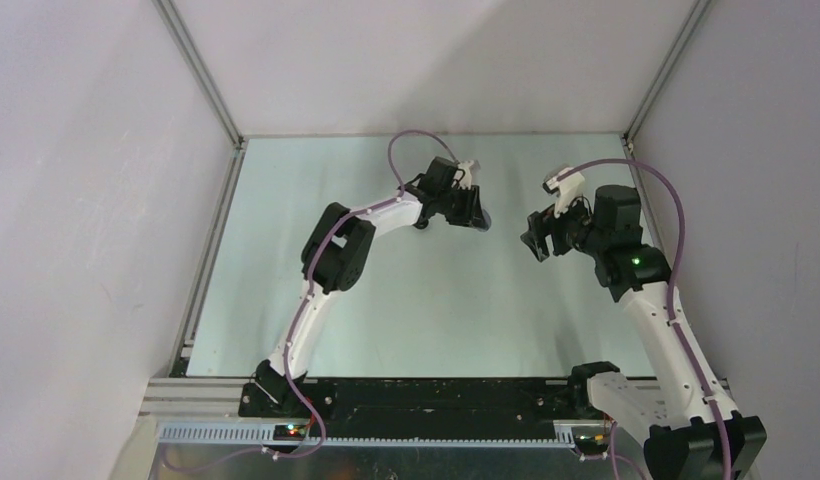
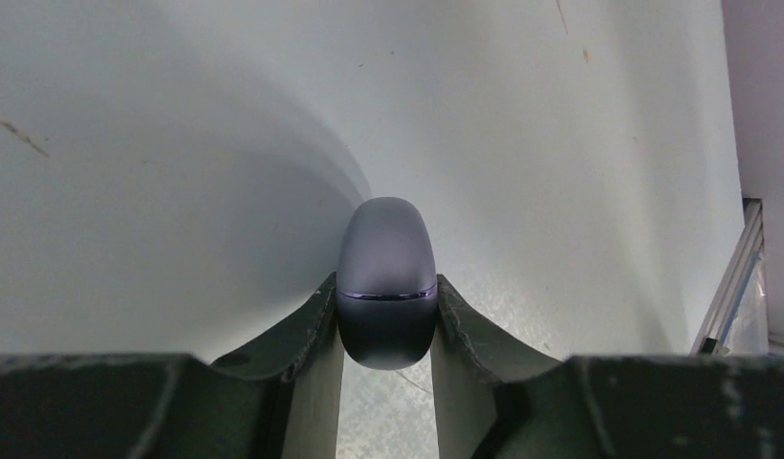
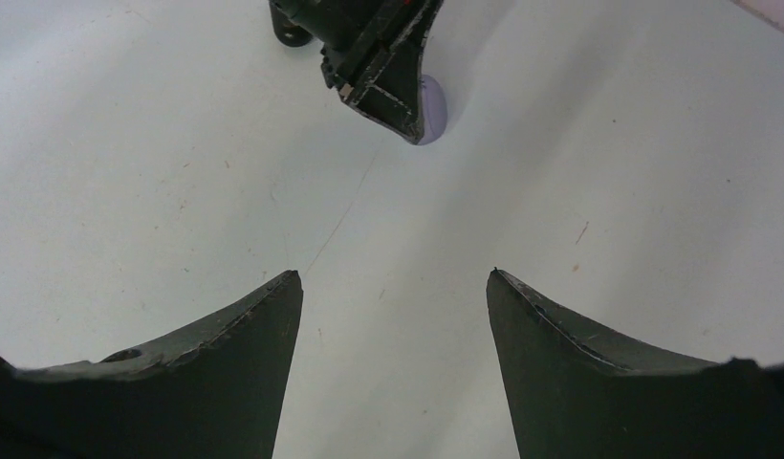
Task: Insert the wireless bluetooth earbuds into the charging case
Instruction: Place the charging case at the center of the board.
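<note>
The charging case (image 2: 385, 249) is a closed grey-purple oval pebble with a thin seam around its middle. My left gripper (image 2: 385, 283) is shut on its lower half, just above the table, with the rounded top sticking out past the fingertips. From above, that gripper (image 1: 472, 211) sits mid-table towards the back. In the right wrist view a pale sliver of the case (image 3: 433, 110) peeks from behind the left fingers (image 3: 374, 57). My right gripper (image 3: 395, 275) stands open and empty, facing the left one from the right (image 1: 539, 240). The earbuds are out of view.
The pale green table top (image 1: 416, 310) is boxed in by white walls and aluminium frame posts (image 1: 201, 80). A metal rail (image 2: 737, 287) runs along the table's edge near the left gripper. Purple cables (image 1: 411, 145) loop over both arms.
</note>
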{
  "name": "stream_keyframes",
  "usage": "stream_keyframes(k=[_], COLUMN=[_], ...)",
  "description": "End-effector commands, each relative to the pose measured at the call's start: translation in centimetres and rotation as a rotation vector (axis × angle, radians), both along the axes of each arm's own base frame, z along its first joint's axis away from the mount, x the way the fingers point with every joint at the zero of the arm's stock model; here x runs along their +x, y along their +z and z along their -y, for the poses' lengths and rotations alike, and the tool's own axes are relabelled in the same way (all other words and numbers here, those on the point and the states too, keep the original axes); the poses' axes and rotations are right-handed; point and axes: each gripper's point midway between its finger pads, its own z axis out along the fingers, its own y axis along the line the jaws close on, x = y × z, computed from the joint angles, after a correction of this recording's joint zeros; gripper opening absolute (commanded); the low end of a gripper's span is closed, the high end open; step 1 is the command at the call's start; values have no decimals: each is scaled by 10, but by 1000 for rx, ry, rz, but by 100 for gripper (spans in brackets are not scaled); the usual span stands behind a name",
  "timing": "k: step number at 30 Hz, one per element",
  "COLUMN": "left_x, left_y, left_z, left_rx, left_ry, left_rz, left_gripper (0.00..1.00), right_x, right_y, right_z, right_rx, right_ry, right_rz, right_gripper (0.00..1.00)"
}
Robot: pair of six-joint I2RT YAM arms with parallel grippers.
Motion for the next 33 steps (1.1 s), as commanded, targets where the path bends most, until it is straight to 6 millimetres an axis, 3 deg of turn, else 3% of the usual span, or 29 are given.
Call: stream_keyframes(k=[1,5,8,10,12,19,25,33], left_x=[0,-1,0,-1,-2,-10,-16,-6], left_y=[6,0,-1,-2,-1,1,-5,18], left_z=[13,15,13,12,11,3,-20,-39], left_rx=[-23,-11,3,11,15,39,121,193], left_ry=[5,8,17,21,24,40,89,119], left_rz=[-30,-50,-56,-61,-67,-86,-66,51], left_gripper=[38,49,81,93,99,99,99,100], right_x=[1,0,0,0,0,1,0,-1], right_y=[10,7,7,6,6,4,5,9], right_z=[-9,-14,-15,-16,-16,-17,-17,-16], right_rx=[-2,-11,-14,-16,-17,-18,-18,-15], right_ry=[34,48,54,54,56,58,58,53], right_rz=[56,54,56,55,57,50,54,66], right_gripper=[75,75,75,75,75,75,75,75])
